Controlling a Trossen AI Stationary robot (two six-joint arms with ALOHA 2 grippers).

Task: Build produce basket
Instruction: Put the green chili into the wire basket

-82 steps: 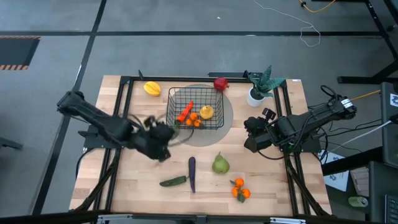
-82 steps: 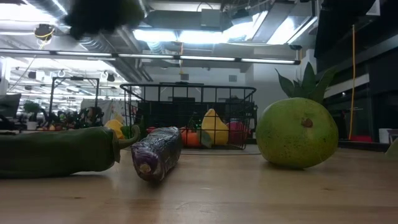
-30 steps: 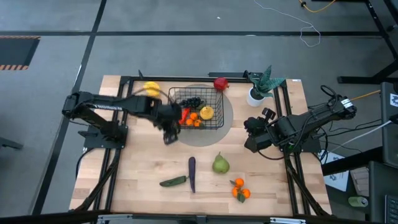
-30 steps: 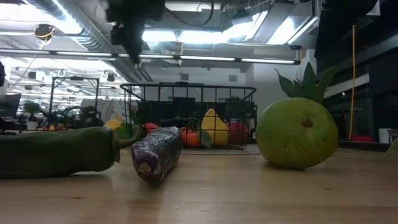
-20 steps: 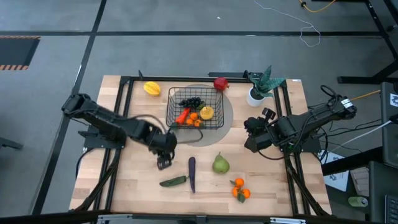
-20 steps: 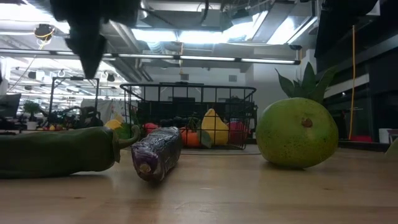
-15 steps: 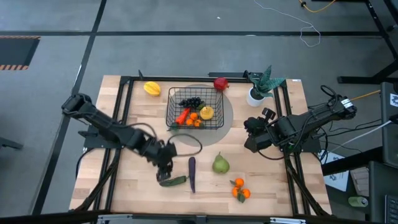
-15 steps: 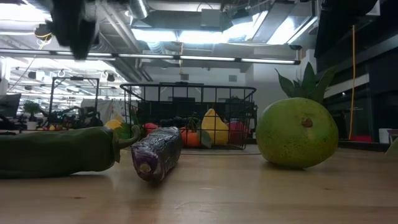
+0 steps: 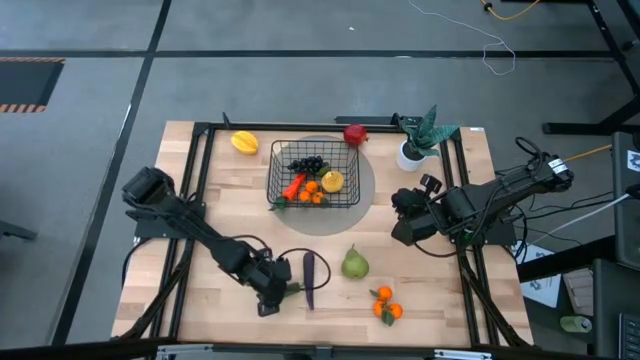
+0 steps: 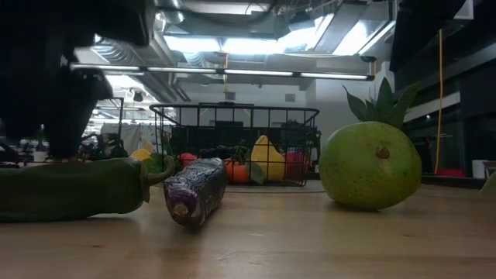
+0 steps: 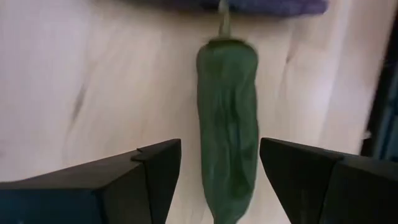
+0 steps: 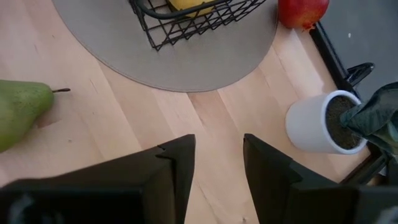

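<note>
The black wire basket stands on a grey round mat and holds dark grapes, an orange carrot, tangerines and a yellow fruit. A green pepper lies flat on the wood near the table's front edge, its stem end by the purple eggplant. My left gripper is low over the pepper, open, one finger on either side of it with a gap showing on both sides. A green pear and more tangerines lie to the right. My right gripper waits at the right, open and empty.
A yellow fruit and a red fruit lie beside the basket's far corners. A white-potted plant stands at the far right. In the low view the pepper, eggplant and pear lie in front of the basket.
My left gripper has left the basket's left side, travelled toward the table's near edge, and come down over the green pepper. The dark grapes are now in the basket; the produce outside it has stayed where it was.
</note>
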